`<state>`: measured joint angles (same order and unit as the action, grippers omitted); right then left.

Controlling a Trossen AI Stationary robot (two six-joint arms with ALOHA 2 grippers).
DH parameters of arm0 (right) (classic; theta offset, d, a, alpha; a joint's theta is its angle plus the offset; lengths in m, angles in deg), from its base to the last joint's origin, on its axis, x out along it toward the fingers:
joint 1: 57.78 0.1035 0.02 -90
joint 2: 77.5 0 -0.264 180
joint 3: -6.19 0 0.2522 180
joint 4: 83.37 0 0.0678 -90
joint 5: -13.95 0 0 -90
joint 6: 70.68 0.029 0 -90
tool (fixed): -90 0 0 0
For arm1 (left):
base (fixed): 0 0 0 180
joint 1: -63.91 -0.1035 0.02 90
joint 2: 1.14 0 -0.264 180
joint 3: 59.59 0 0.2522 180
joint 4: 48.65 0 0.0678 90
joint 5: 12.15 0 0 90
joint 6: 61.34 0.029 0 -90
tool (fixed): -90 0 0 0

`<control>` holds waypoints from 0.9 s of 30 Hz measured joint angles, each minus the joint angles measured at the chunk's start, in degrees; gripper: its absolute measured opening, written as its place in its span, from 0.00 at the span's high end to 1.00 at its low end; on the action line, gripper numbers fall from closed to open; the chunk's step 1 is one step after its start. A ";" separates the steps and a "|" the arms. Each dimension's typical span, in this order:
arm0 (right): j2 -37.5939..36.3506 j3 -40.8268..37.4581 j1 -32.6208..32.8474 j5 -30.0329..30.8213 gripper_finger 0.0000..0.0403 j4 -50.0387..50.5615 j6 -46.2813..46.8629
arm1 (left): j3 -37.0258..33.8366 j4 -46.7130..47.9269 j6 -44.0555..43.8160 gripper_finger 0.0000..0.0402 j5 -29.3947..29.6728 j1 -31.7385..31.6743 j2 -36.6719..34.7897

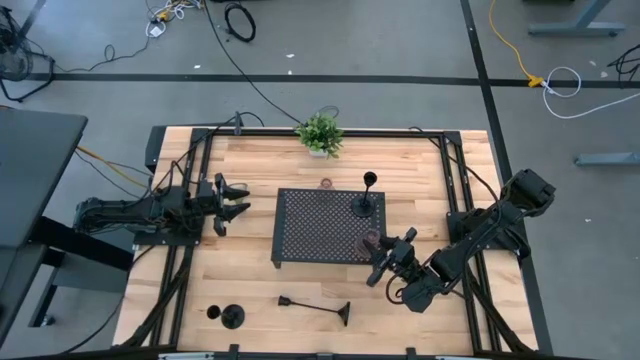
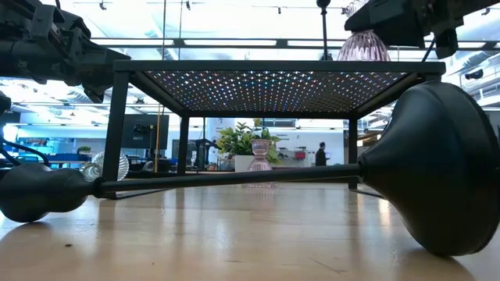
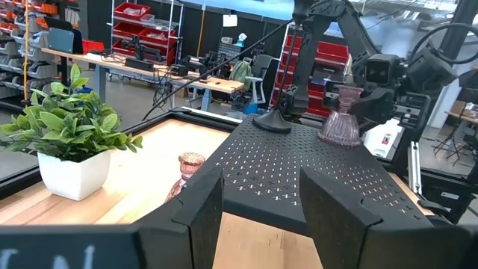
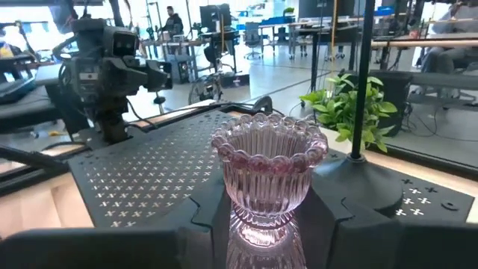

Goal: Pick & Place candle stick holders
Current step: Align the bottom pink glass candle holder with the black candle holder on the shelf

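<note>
— How far along were we?

— Partway, we judged. On the wooden surface (image 1: 250, 290) stood the black perforated tray (image 1: 315, 225), and on it one black stemmed holder (image 1: 366, 203) stood upright near its far right corner. At the tray's near right corner our right gripper (image 1: 377, 253) had its fingers closed around a pink glass cup (image 4: 269, 168), which looked to be resting on the tray or just above it; we couldn't tell which. So one holder was placed, and a second was either being set down or lifted.

— And what was left?

— Off the tray, a black stemmed holder (image 1: 315, 307) lay on its side near the front edge, another black stemmed holder (image 1: 226, 316) stood to its left, and a second pink glass cup (image 1: 326, 184) stood just behind the tray. Our left gripper (image 1: 232, 203) waited left of the tray, its fingers parted and holding nothing.

— The count?

— One tray, one potted plant (image 1: 319, 134), three black stemmed holders and two pink cups that we could make out.
</note>
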<state>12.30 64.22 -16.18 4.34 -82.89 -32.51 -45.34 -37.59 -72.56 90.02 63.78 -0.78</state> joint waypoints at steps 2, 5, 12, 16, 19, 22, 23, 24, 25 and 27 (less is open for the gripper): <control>0.00 -0.10 -0.22 -0.73 0.73 -1.16 -1.17 | 0.00 0.00 0.00 0.55 0.01 0.00 0.00; 0.00 -0.12 -0.64 -1.78 0.73 -3.25 -2.84 | 0.02 0.00 0.00 0.55 0.01 -0.01 0.02; 0.00 -0.14 -1.67 -5.77 0.73 -5.47 -6.69 | 0.00 0.00 0.00 0.55 0.01 -0.01 0.00; 0.00 -0.14 -1.90 -6.82 0.72 -5.60 -6.96 | 0.00 0.00 0.00 0.55 0.01 -0.01 0.01; 0.00 -0.14 -1.88 -7.19 0.72 -5.64 -7.41 | 0.00 0.00 0.00 0.55 0.01 -0.01 0.02; 0.00 -0.14 -1.88 -7.74 0.71 -5.64 -8.30 | 0.00 0.00 0.00 0.55 0.01 -0.01 0.01; 0.00 -0.14 -1.88 -8.12 0.70 -5.64 -8.68 | 0.00 0.00 0.00 0.55 0.01 -0.01 0.00; 0.00 -0.14 -1.88 -8.49 0.68 -5.67 -8.87 | 0.00 0.00 0.00 0.55 0.01 -0.01 0.01; 0.00 -0.14 -1.88 -8.70 0.67 -5.67 -8.91 | 0.00 0.00 0.00 0.55 0.01 -0.01 0.01; -0.02 -0.14 -1.88 -9.01 0.64 -5.82 -8.66 | 0.00 0.00 0.00 0.55 0.01 -0.01 0.01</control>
<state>12.28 64.07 -18.07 -4.68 -88.70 -41.17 -45.34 -37.59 -72.56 90.04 63.77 -0.77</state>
